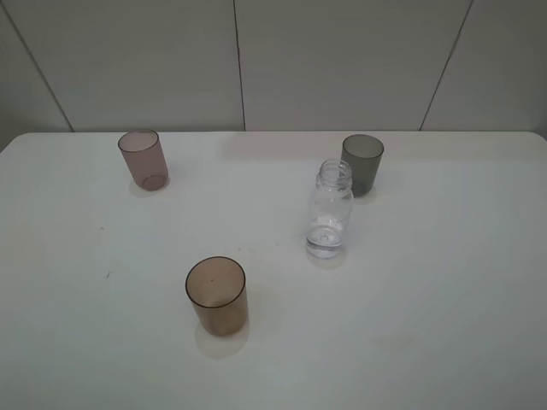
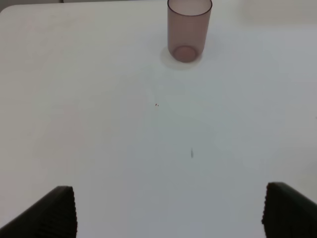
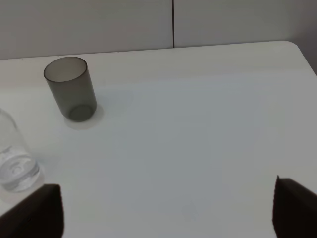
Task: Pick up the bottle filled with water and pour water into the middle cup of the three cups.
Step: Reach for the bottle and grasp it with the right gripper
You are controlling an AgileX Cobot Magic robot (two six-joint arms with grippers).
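The small clear rounded plastic bottle (image 1: 329, 209), uncapped, is seen upright on the white table (image 1: 444, 299), just outside one finger of the wide-spread, empty right gripper (image 3: 168, 213). The translucent brown straight-sided tumbler (image 1: 217, 295) is set well apart; the left gripper (image 2: 168, 210) is equally spread and empty.

White counter (image 1: 444, 325), four things upright. Brown middle cup (image 1: 217, 295) at front, left of centre. Pinkish-mauve cup (image 1: 143, 159) at back left. Dark grey cup (image 1: 362, 164) at back right. Clear uncapped bottle (image 1: 330, 209) just in front of dark grey cup, water in lower part.
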